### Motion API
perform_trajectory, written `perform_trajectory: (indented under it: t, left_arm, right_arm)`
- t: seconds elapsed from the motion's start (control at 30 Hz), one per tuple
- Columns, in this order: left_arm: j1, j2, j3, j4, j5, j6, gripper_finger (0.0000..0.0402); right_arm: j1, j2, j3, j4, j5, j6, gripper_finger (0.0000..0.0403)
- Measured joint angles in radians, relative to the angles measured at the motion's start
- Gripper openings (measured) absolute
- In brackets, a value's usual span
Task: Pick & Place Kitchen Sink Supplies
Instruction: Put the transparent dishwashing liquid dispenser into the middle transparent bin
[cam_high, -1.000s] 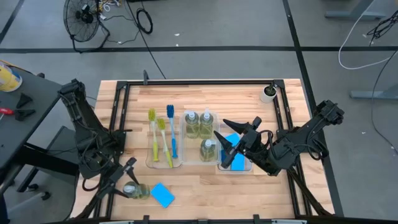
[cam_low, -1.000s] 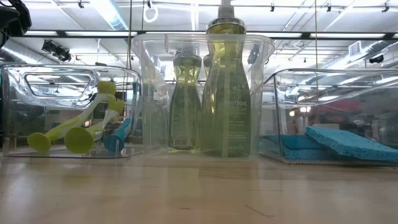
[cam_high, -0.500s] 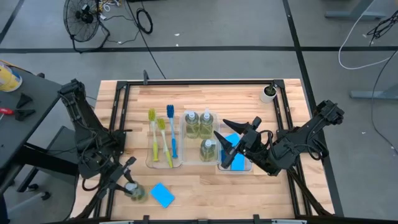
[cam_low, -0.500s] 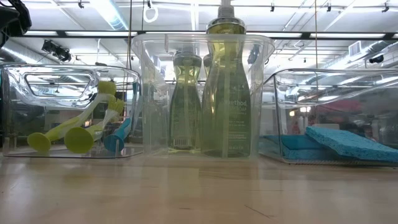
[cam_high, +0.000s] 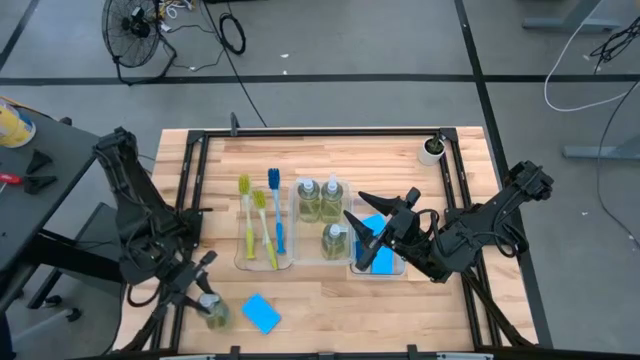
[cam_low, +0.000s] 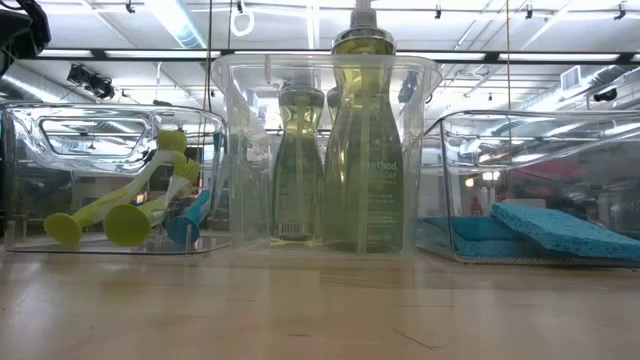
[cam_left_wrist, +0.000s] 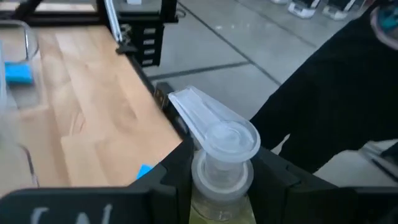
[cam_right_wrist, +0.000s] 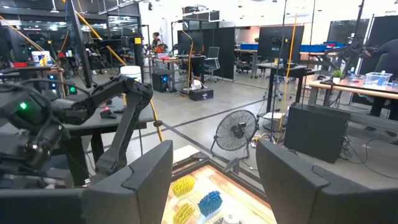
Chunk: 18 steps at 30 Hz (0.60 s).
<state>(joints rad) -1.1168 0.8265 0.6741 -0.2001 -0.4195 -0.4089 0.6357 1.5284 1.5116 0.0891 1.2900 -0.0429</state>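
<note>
My left gripper (cam_high: 207, 303) is clamped on the neck of a soap bottle (cam_left_wrist: 219, 180) at the near-left corner of the table (cam_high: 340, 300), a dark finger (cam_left_wrist: 171, 177) pressed to either side just under the pump head, whose clear spout points away from my wrist. The left arm reaches in from the table's left edge, folded at the elbow, with the wrist angled down toward the front edge. A loose blue sponge (cam_high: 261, 312) lies on the wood just beside the held bottle. My right gripper (cam_high: 378, 226) hangs over the right-hand tray (cam_high: 401, 268) with its fingers spread wide and nothing between them, the arm stretched in high from the right side of the table. In that tray the other blue sponges (cam_low: 545, 228) lie stacked. The middle tray (cam_low: 228, 150) holds three standing soap bottles (cam_low: 364, 150). The left tray (cam_low: 20, 180) holds three dish brushes (cam_high: 262, 225), two yellow-green and one blue, lying side by side.
</note>
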Motion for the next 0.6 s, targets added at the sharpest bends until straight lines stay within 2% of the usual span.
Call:
perform_trajectory:
  t: [0.33,0.6]
  left_arm:
    - [0.011,-0.001,0.104,-0.015,-0.064,0.024,0.0119]
    - [0.089,-0.002,0.177,-0.069,-0.146,0.031,0.0119]
  right_arm:
    - [0.0,0.0,0.0,0.0,-0.014,0.0,0.0231]
    - [0.0,0.0,0.0,0.0,-0.046,0.012,0.0231]
